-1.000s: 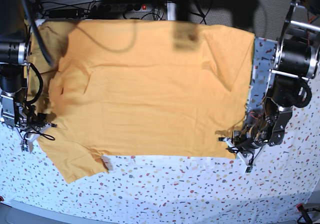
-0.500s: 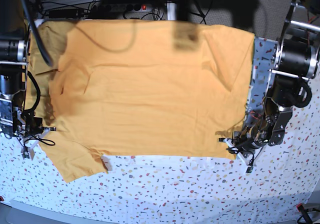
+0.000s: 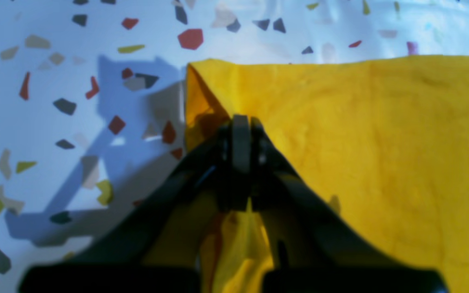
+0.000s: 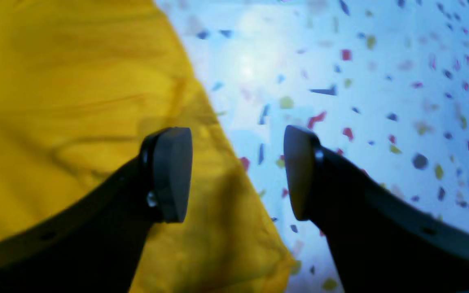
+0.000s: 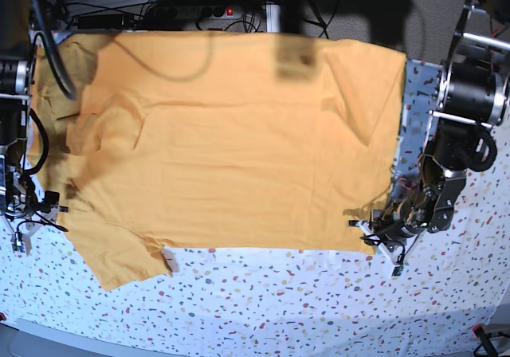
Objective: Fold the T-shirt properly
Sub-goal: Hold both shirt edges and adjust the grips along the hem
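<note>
The orange-yellow T-shirt (image 5: 231, 142) lies spread flat over the back half of the speckled table, a sleeve pointing to the front left. My left gripper (image 5: 373, 231) is shut on the shirt's front right corner. In the left wrist view, its tips (image 3: 240, 122) pinch the yellow cloth (image 3: 381, 142), and a fold runs down between the fingers. My right gripper (image 5: 32, 213) stands open just off the shirt's left edge. In the right wrist view, the right gripper (image 4: 234, 177) holds nothing, and the cloth's edge (image 4: 55, 101) runs between its open fingers.
The white speckled table cover (image 5: 279, 301) stretches along the front. Cables and a power strip (image 5: 191, 10) run behind the table's back edge. A dark blurred shape (image 5: 295, 54) hangs over the shirt's top middle. Arm bases stand at both sides.
My right gripper has opened, let go of the shirt's left edge and drawn away to the left. The cloth there has settled on the table. The left arm has not moved.
</note>
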{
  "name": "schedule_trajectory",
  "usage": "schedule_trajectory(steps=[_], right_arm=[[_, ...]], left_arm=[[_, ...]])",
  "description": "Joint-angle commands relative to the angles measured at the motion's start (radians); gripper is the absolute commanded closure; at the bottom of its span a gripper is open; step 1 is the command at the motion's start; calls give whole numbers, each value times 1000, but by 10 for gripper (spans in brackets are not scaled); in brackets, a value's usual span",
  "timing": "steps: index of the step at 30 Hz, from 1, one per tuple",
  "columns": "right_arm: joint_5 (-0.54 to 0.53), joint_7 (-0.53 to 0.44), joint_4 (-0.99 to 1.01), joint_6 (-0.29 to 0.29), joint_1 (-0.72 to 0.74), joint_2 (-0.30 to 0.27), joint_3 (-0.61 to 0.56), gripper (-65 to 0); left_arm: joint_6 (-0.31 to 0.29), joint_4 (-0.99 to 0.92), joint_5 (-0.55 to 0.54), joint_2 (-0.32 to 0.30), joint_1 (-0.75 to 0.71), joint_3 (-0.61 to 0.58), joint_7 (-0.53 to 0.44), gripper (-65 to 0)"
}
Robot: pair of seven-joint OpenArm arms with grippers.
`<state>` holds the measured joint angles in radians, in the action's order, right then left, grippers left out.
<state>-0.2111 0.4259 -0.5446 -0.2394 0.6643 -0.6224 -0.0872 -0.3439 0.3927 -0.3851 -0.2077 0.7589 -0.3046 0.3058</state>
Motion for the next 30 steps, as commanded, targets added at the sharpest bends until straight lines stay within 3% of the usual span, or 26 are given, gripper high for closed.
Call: schedule_trajectory(steps=[1, 16, 21, 26, 30], right_arm=[[1, -15, -16, 21, 20, -24, 3, -356], [54, -22, -16, 39, -9, -40, 28, -355], [10, 17, -16, 34, -16, -70, 194, -355], [-35, 29, -14, -90, -91, -67, 421, -313], [-35, 14, -14, -126, -161, -66, 510, -312]], left_arm=[[-4, 15, -8, -6, 39, 3, -22, 0], [-4, 15, -8, -4, 40, 3, -19, 0], [-4, 15, -8, -3, 39, 3, -7, 0], [-4, 15, -9, -3, 39, 3, -8, 0], [-4, 15, -9, -3, 39, 3, -8, 0]])
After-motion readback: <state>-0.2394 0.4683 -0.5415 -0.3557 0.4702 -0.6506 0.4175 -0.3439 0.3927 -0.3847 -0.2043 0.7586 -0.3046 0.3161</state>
